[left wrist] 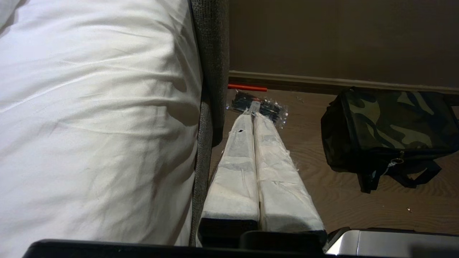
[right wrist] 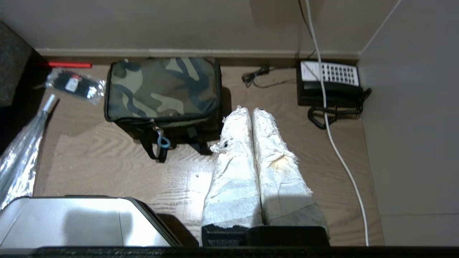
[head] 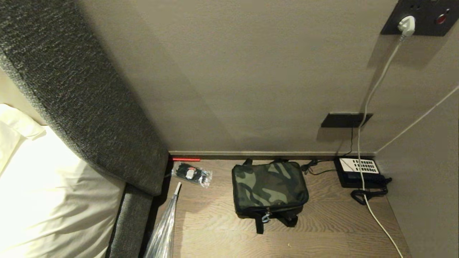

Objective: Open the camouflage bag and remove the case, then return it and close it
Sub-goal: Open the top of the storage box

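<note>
A hotel bedroom: white bedding (head: 53,186), padded headboard (head: 82,96), desk telephone (head: 358,172) (corded).

The wooden surface (head: 322,229) carries everything — the zipped camouflage bag (head: 269,188) at centre, a cable-tie packet (head: 192,174) at ten o'clock, a black telephone (head: 358,172) at two o'clock, a white cable (head: 380,225) trailing past.

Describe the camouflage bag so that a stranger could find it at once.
Look at the wooden surface between the bed's grey headboard and the side wall. The camouflage bag sits mid-surface against the back wall, zipped shut. Unlike the clear packet and black telephone flanking it, it is green-brown fabric.
</note>
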### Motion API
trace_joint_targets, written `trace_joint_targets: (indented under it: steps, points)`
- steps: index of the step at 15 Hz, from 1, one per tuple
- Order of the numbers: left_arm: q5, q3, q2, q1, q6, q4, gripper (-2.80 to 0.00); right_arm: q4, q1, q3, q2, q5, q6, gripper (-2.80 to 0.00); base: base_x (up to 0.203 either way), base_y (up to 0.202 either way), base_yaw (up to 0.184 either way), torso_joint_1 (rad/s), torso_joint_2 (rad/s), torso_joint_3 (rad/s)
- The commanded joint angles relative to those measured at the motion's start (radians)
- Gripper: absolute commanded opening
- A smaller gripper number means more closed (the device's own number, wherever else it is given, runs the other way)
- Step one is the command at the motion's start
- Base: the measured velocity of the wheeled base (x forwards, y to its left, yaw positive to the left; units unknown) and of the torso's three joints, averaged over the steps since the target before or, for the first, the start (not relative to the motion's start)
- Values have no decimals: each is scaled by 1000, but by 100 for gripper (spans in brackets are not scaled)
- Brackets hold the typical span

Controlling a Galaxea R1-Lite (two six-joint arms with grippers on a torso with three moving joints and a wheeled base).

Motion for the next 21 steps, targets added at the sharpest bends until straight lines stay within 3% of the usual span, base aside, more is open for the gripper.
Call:
trace_joint_targets:
  steps: [1, 4, 7, 10, 12, 15, 18, 21]
  points:
    - [-1, 0, 0, 0, 4, 0, -280, 1, 0, 0, 0, 1, 0, -280, 0, 0, 0, 2, 2, -139]
    - [-1, 0, 0, 0, 4, 0, -280, 1, 0, 0, 0, 2, -3, -280, 0, 0, 0, 2, 2, -39]
    - [-1, 0, 0, 0, 4, 0, -280, -7, 0, 3, 0, 28, -93, -280, 0, 0, 0, 0, 0, 0]
    - [-1, 0, 0, 0, 4, 0, -280, 12, 0, -7, 0, 15, -61, -280, 0, 0, 0, 0, 0, 0]
    - [-1, 0, 0, 0, 4, 0, -280, 87, 0, -114, 0, 26, -51, -280, 0, 0, 0, 0, 0, 0]
    - [-1, 0, 0, 0, 4, 0, -280, 385, 0, -439, 19, 119, -37, -280, 0, 0, 0, 0, 0, 0]
    - [-1, 0, 0, 0, 4, 0, -280, 475, 1, -592, 262, 151, 40, -280, 0, 0, 0, 0, 0, 0]
    - [-1, 0, 0, 0, 4, 0, -280, 449, 5, -702, 756, 144, 81, -280, 0, 0, 0, 0, 0, 0]
